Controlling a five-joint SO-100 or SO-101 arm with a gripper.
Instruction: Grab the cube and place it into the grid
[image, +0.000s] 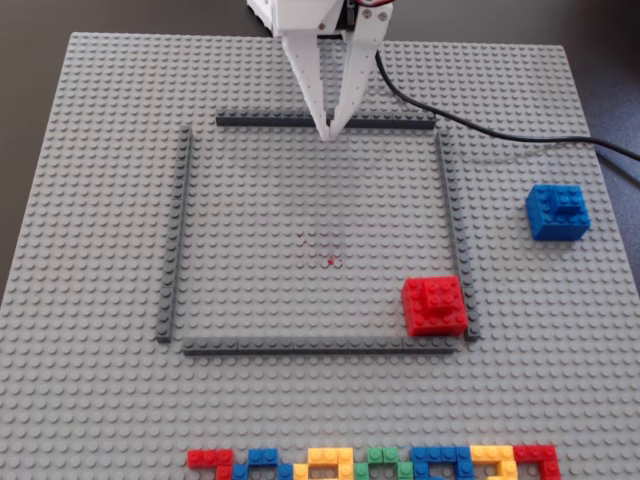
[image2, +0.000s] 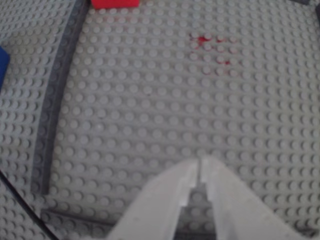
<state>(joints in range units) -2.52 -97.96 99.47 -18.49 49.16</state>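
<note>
1. The gripper (image: 327, 132) hangs over the far strip of the grid (image: 176, 240), its white fingers (image: 305, 75) tapering down to meet at the tips. The wrist view shows the gripper (image2: 200, 165) pinched together with nothing between the tips, so it is clenched and empty.
2. The cube (image: 557, 211) sits on the studded baseplate (image: 90, 400) outside the grid, beyond its right-hand strip in the fixed view and well apart from the fingers. In the wrist view only a sliver of the cube (image2: 2, 65) shows at the left edge.
3. A red block (image: 435, 304) rests inside the grid in the near right corner, just beside that same strip.
4. My guess is the arm has not begun its reach: it would need to swing out over the right strip and spread the fingers.
5. A black cable (image: 480, 125) trails near that path and might be a nuisance.
</note>
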